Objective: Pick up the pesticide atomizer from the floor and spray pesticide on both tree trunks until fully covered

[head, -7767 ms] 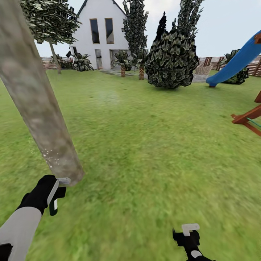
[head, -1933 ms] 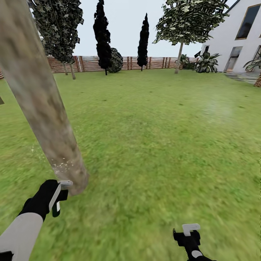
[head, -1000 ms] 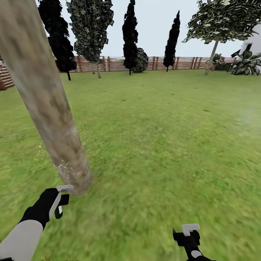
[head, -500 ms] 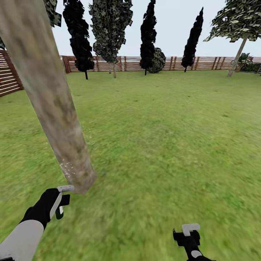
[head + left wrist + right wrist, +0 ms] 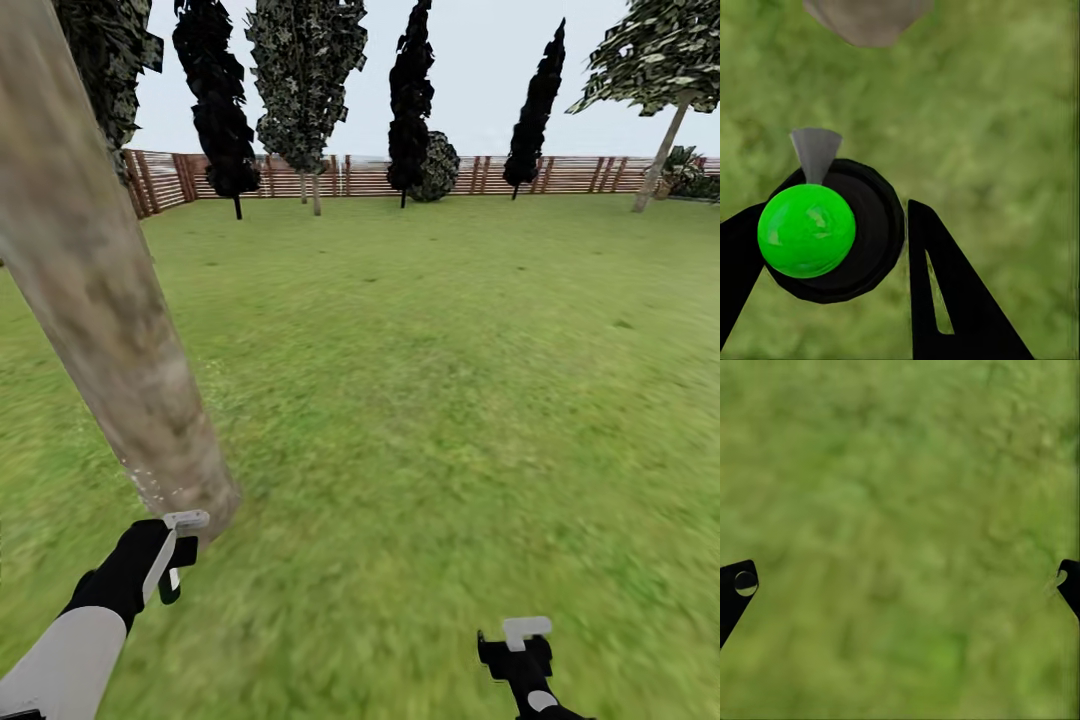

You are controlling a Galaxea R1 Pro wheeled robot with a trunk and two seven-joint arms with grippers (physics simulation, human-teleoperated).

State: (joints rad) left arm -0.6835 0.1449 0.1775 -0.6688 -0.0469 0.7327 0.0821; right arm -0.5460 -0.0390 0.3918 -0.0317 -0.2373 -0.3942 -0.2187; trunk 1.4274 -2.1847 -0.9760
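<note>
**One trunk under the nozzle, one tree waiting across the lawn**

Two trees matter here, and they are taken from left to right. At far left of the head view, the near trunk (image 5: 110, 320) is seen rising out of the lawn (image 5: 450, 400), leaning across the picture because the camera looks down at it from close by. Pale specks are scattered low on its bark, near the base; they are judged to be spray, though that cannot be confirmed.

Just beside that base, the left gripper (image 5: 165, 560) is held low, its jaws clenched on the atomizer (image 5: 172, 548). In the left wrist view the atomizer (image 5: 825, 232) is shown from above as a black round body with a bright green cap, caught between the dark fingers (image 5: 945, 300), and its grey nozzle (image 5: 815, 154) is pointed toward the trunk foot (image 5: 866, 15). The aim is probably kept that low so that the bottom of the trunk gets covered.

Further right, the right gripper (image 5: 520, 645) is carried idle near the lower edge of the head view. In the right wrist view its fingertips (image 5: 736, 589) are spread wide at the picture's edges with nothing but grass between them, so the jaws are released.

At far right, against the fence (image 5: 600, 175), the second tree (image 5: 655, 75) is seen well apart from the robot, its thin trunk tilted. It is judged to be dealt with later.
</note>
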